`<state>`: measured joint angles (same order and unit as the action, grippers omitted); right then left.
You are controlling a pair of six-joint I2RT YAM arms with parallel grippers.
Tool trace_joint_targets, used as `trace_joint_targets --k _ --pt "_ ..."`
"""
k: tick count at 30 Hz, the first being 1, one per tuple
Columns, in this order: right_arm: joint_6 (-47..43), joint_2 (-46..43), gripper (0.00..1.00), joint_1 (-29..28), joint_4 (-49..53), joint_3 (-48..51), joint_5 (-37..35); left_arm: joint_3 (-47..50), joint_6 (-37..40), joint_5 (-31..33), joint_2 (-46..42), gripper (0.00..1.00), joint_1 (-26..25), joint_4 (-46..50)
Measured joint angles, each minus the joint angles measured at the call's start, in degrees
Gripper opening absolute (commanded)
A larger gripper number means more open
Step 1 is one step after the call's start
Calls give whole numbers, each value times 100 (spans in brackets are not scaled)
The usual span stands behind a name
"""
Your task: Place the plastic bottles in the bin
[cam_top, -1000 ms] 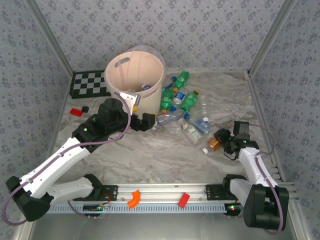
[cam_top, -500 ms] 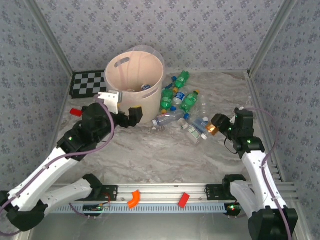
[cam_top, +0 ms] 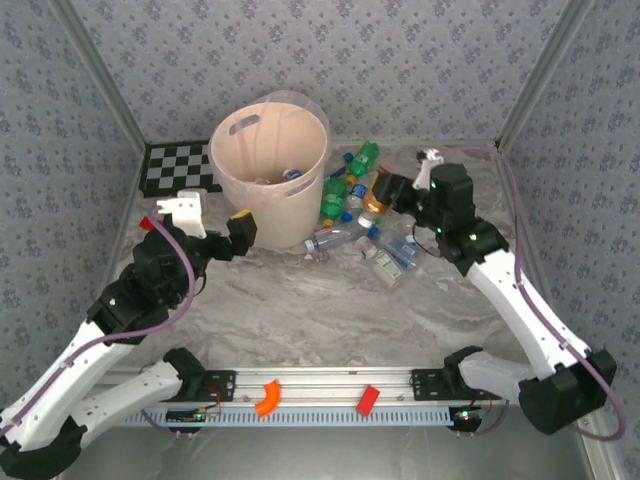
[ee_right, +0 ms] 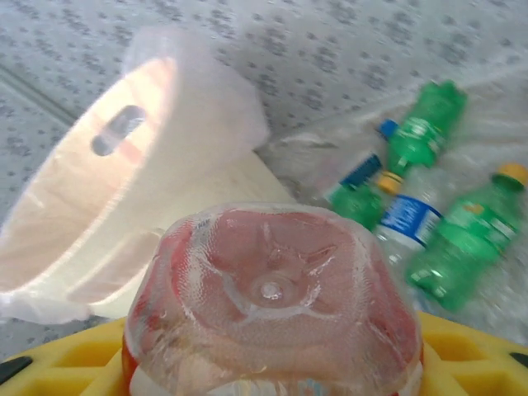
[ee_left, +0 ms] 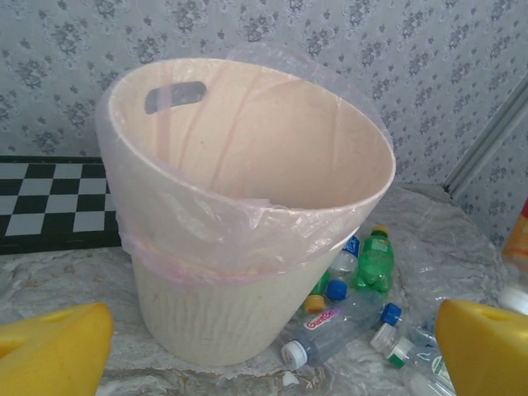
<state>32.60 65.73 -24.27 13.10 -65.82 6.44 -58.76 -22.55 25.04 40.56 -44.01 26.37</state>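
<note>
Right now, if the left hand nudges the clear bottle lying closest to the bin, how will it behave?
It lies on its side, so the clear bottle would probably roll. It looks empty, so likely light and easily knocked away.

From the right wrist, the amber bottle (ee_right: 271,297) turns its base to the lens; neck and cap lie hidden behind it, and the bottom edge cuts it off. The green bottles (ee_right: 462,239) beyond are blurred, their labels unreadable. From the left wrist, the near wall of the bin (ee_left: 190,322) hides its floor, while the right edge crops an orange shape (ee_left: 517,238) beyond naming.
</note>
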Motion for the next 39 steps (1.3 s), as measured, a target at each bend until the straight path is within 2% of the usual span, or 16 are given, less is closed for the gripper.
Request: trace_joint_targets --k 7,16,22,26,29,31,33,34,39 --pt "-498 1331 56 -796 -221 -1919 -245 0 2 83 -136 100 0 245" --pt "-1049 2927 57 -1432 -2 -3963 -468 -87 2 120 -219 100 0 542" --pt "-1451 3665 58 -1781 446 -4920 -713 -140 4 120 -264 100 0 625" --pt "-1663 3886 60 -1888 673 -5130 -822 -157 11 118 -297 100 0 654" --pt "-1790 3965 71 -1902 822 -5204 -894 -164 28 116 -299 100 0 660" --pt "-1899 3980 87 -1908 876 -5224 -938 -164 46 114 -295 100 0 662" --pt "-1978 3982 97 -1912 918 -5241 -994 -164 48 111 -291 100 0 664" --pt "-2015 3982 99 -1921 927 -5254 -1016 -164 48 107 -286 100 0 664" --pt "-2057 3980 100 -1939 953 -5250 -1128 -164 52 17 -223 100 0 664"
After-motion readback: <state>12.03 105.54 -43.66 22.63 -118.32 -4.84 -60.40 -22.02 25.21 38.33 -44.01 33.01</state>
